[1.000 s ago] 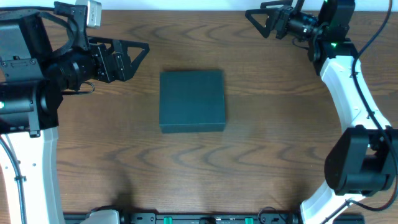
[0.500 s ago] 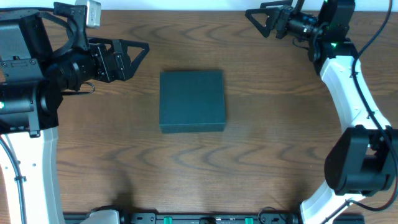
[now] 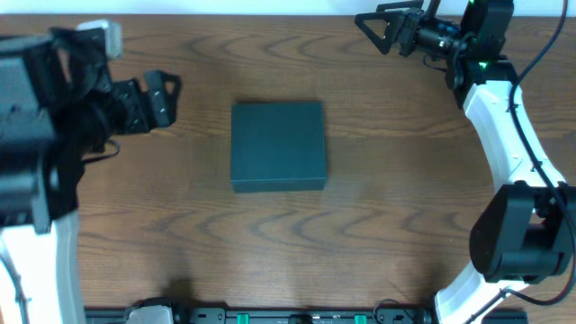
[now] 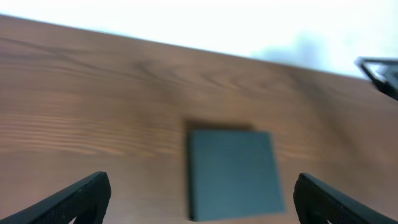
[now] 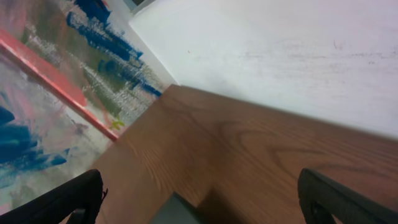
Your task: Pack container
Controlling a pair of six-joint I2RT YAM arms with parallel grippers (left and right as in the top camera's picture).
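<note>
Left gripper (image 3: 169, 101) is sitting further back toward the left edge than a second ago, jaws spread wide and empty. The container (image 3: 278, 145) is lying closed mid-table (image 3: 405, 180). The right gripper (image 3: 370, 33) is hovering at the far right corner, likewise wide and empty.

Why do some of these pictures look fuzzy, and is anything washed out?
Overhead: the container and table are sharp and evenly lit, but the left arm looks smeared. Left wrist: all soft, the container's edges fuzzy, the background beyond the table blown out white. Right wrist: bright wall, wood grain fairly clear.
</note>
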